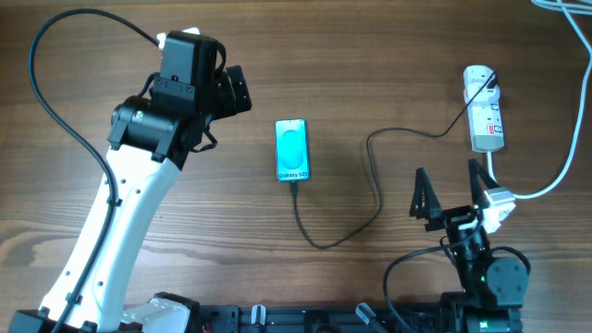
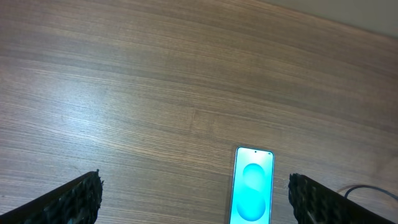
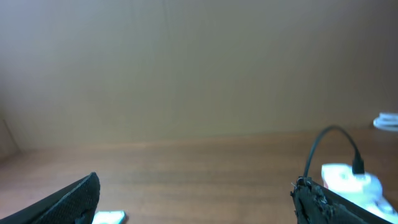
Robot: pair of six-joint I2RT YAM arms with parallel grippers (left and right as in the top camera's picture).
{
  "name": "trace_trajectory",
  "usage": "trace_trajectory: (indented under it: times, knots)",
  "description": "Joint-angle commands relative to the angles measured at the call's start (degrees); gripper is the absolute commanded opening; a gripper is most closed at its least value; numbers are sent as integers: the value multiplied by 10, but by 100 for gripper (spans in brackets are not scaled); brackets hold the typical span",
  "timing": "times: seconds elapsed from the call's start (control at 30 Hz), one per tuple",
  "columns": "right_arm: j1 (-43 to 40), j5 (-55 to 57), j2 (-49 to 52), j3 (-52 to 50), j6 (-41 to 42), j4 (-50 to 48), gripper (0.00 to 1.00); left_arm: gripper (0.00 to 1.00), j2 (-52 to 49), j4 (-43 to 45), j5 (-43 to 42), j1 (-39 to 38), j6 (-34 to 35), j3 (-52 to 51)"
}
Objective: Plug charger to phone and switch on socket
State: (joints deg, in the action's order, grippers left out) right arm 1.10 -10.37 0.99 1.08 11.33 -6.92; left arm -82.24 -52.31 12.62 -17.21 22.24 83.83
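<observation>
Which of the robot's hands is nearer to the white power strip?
Right. The right hand is close to the power strip, on its near side; the left hand is far across the table, beyond the phone.

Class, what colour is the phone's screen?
Bright teal-blue; the phone shows best in the overhead view.

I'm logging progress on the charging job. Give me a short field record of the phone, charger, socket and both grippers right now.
phone: lying flat, screen lit teal
charger: black cable runs from socket, loops, tip meets phone's near edge; looks plugged in
socket: far right; switch state unreadable
left gripper: jaws open, empty, left of phone
right gripper: jaws open, empty, on socket's near side
</observation>
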Motion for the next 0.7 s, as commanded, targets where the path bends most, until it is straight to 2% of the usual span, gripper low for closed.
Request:
trace_trajectory:
  times: [0.0,0.17,0.43,0.67]
  knots:
    - [3,11,-8,-8,-25,-3,100,100,-3,2,9,1,7,-2]
    - [3,22,-8,-8,-52,66,100,100,-3,2,9,1,7,-2]
    - [-1,42,-8,-8,-55,70,100,100,-3,2,9,1,7,-2]
    - [0,42,-8,-8,-117,70,100,100,-3,2,9,1,7,-2]
